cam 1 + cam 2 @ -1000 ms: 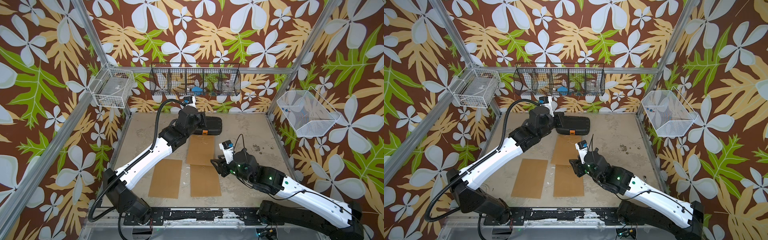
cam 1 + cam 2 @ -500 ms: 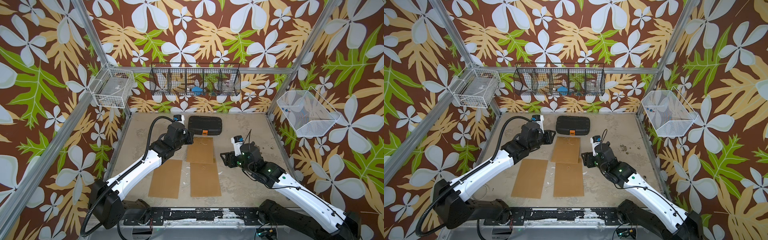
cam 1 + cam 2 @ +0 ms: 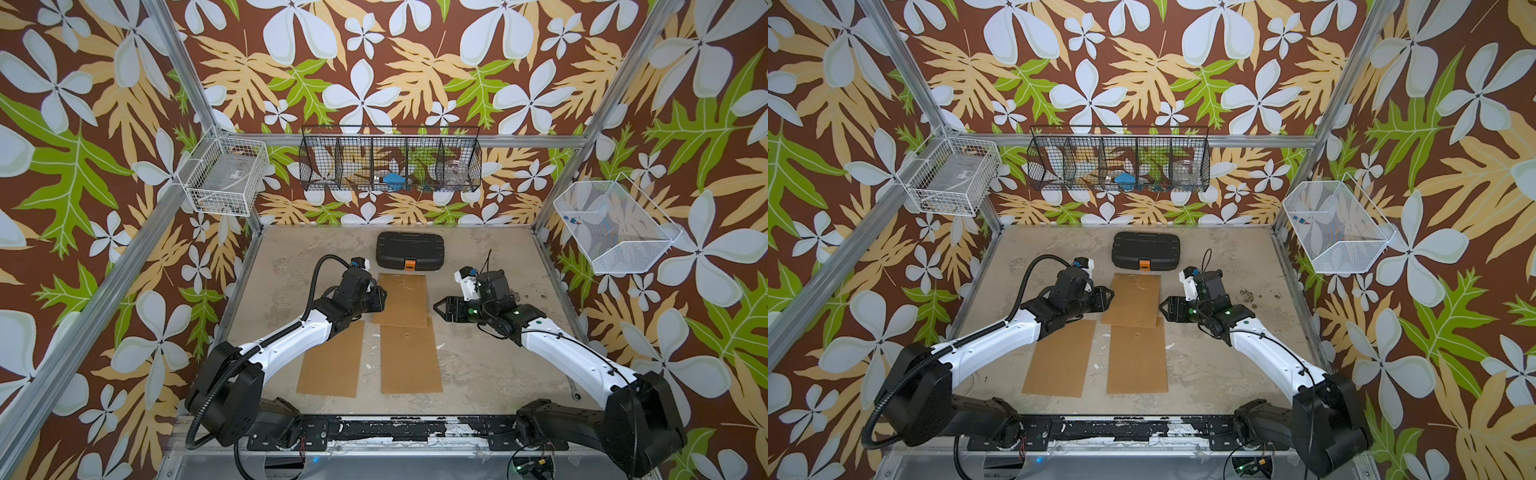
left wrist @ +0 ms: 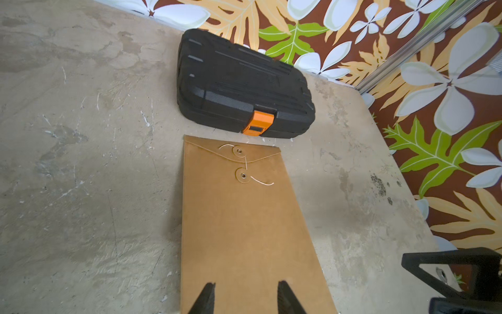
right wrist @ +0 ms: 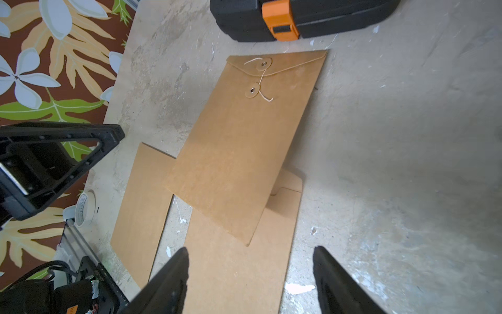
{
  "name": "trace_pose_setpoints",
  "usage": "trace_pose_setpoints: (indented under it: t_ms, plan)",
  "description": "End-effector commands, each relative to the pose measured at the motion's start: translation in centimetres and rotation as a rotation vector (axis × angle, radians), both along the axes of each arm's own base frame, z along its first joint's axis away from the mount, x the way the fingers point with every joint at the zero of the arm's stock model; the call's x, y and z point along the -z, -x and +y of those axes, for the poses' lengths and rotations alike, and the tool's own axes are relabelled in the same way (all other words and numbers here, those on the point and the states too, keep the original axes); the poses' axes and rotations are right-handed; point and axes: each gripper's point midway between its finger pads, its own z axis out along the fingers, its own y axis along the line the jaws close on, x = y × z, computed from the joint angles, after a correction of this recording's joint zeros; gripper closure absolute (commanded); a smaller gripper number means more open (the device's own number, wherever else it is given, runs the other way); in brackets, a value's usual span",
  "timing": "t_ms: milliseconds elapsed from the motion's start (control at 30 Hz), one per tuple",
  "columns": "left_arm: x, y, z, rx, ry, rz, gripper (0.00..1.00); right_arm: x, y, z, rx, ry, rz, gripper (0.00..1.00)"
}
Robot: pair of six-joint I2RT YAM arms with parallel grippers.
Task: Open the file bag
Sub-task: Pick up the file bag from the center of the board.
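Reaching in looks like the step in hand; the file bag [image 3: 401, 299] lies flat on the desk [image 3: 490, 374] just in front of the black case [image 3: 410, 251], its flap end nearest the case's orange latch [image 3: 410, 264], flap shut. The left end effector [image 3: 379, 298] sits at the bag's edge on one side and the right end effector [image 3: 441, 308] just off the opposite edge, both farther from the case than the flap is; each has its jaws apart and holds nothing. My reading is that the next move calls for a fine pinch on the loose tail of the string [image 4: 262, 182], then unwinding it from the lower disc [image 4: 243, 175] while the other arm pins the bag.

Both top views give the flanking of the bag by the two arms, yet render the string as a faint scribble; the left wrist view shows it running between the two discs. The right wrist view and both top views show that the bag's corner farthest from the case overlaps a second envelope [image 5: 244, 271], with a third envelope [image 5: 141, 206] beside it.
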Motion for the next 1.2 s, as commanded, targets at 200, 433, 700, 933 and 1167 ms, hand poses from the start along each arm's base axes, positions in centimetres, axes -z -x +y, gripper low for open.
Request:
trace_pose_setpoints:
  t_ms: [200, 433, 700, 933, 1167]
  plan:
    - [2.1, -1.9, 0.5, -0.015, 0.037, -0.012, 0.59, 2.8, -2.2, 1.8, -0.051, -0.063, 0.041, 0.28]
    - [4.6, -2.7, 0.8, -0.024, 0.032, 0.013, 0.61, 4.7, -3.8, 3.2, -0.085, -0.102, 0.073, 0.30]
    - [6.3, -3.3, 0.9, -0.029, 0.022, 0.039, 0.62, 6.3, -5.3, 4.6, -0.121, -0.136, 0.110, 0.32]
    - [7.2, -3.6, 0.6, -0.022, 0.017, 0.058, 0.63, 7.0, -5.8, 5.6, -0.150, -0.183, 0.136, 0.34]
    - [8.0, -3.6, 0.3, -0.014, 0.018, 0.077, 0.63, 6.5, -6.2, 6.4, -0.180, -0.219, 0.126, 0.39]
